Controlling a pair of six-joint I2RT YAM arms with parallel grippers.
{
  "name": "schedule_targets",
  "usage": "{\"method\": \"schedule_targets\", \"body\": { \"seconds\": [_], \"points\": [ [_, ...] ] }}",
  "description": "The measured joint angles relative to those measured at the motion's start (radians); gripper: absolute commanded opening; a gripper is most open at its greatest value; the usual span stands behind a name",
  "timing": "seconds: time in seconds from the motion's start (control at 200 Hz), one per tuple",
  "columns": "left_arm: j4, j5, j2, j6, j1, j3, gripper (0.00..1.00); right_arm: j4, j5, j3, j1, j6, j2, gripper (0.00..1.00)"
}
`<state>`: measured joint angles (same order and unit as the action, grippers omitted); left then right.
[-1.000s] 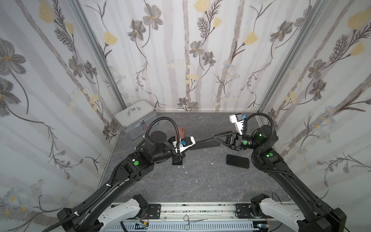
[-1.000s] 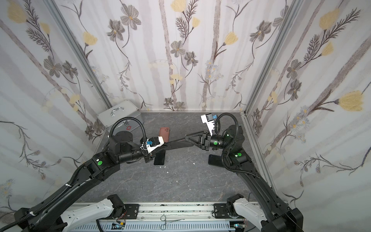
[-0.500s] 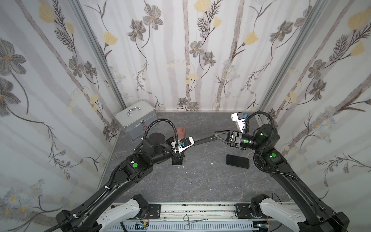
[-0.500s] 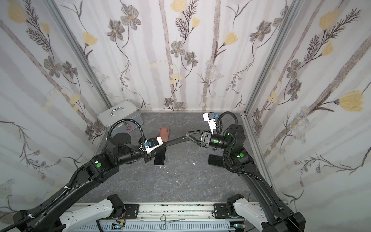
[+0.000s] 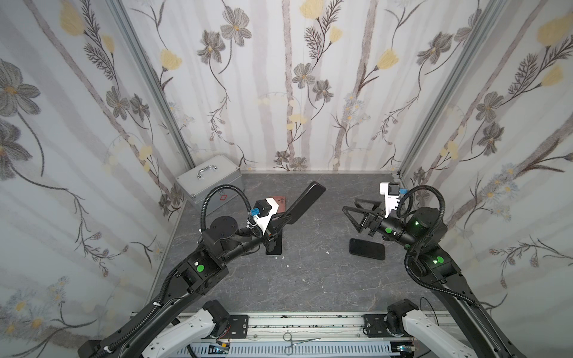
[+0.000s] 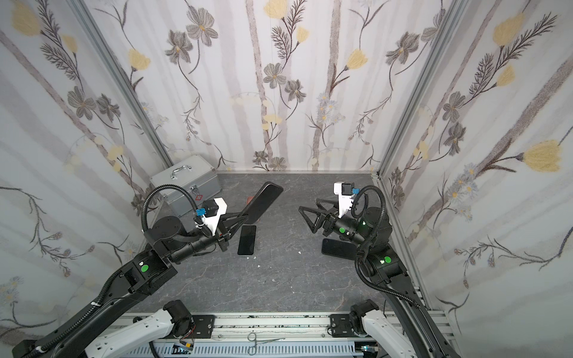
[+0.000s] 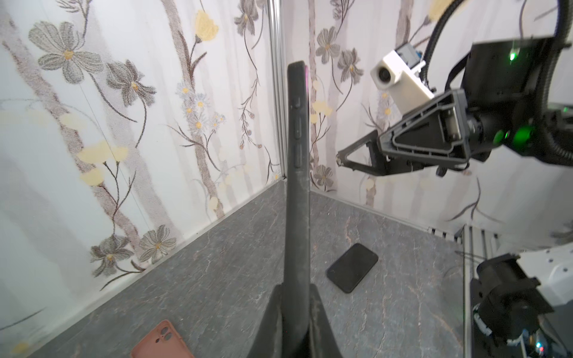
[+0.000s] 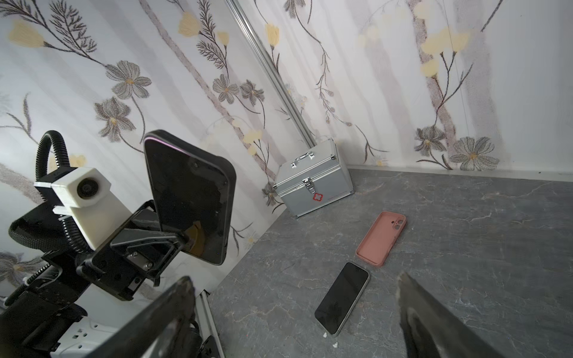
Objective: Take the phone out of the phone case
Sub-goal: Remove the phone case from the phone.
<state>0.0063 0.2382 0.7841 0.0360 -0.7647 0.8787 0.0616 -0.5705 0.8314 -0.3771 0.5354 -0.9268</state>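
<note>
Note that the right gripper (image 5: pixel 349 205) has just let go. A second ago its jaws were pinched on the far-right end of the black soft phone case (image 7: pixel 297 186). Now they stand wide apart with nothing between them, and the arm has drawn back to the right, well apart from the case. The left gripper (image 7: pixel 295 289) remains clamped on the near-left end of the case. It holds the case raised above the grey stone-patterned tabletop (image 5: pixel 310 279), left of centre, with the free end tilted up toward the far wall. The dark glass-fronted phone (image 8: pixel 189 198) is still seated in the case; the right wrist view shows its screen framed by the case rim. A thin purplish edge shows at the free top corner, but you cannot tell whether that corner has been peeled clear. Treat the task as not done: the release most likely marks a regrasp, not a finished separation. Expect the next move to need a fresh right-hand hold at the free end. Disregard the bare dark phone (image 6: pixel 247 239) lying flat below the left gripper, the second dark handset (image 5: pixel 366 248) under the right arm, the salmon-pink empty case (image 8: pixel 382 238) and the silver metal box with a red cross (image 8: pixel 313 183) at far left.
</note>
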Motion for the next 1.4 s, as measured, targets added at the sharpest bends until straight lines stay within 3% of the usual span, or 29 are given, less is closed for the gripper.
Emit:
{"method": "schedule_targets", "body": {
  "seconds": [0.135,0.245,0.48,0.729,0.914,1.399],
  "points": [
    [0.179,0.015,-0.021,-0.228,0.0,-0.108,0.0,0.107,-0.018,-0.048,-0.056,-0.023,0.013,0.96],
    [0.294,0.048,-0.002,-0.38,0.0,-0.14,0.0,0.189,-0.061,-0.069,-0.12,-0.024,0.004,0.86],
    [0.498,0.176,0.036,-0.56,-0.013,-0.172,0.0,0.345,-0.154,-0.095,-0.234,-0.003,-0.092,0.72],
    [0.581,0.262,0.042,-0.597,-0.032,-0.172,0.0,0.38,-0.235,-0.006,-0.303,-0.012,-0.171,0.58],
    [0.589,0.275,0.046,-0.601,-0.033,-0.174,0.0,0.383,-0.245,0.006,-0.316,-0.021,-0.179,0.46],
    [0.597,0.282,0.053,-0.605,-0.033,-0.176,0.0,0.348,-0.264,0.036,-0.339,-0.056,-0.198,0.26]
  ]
}}
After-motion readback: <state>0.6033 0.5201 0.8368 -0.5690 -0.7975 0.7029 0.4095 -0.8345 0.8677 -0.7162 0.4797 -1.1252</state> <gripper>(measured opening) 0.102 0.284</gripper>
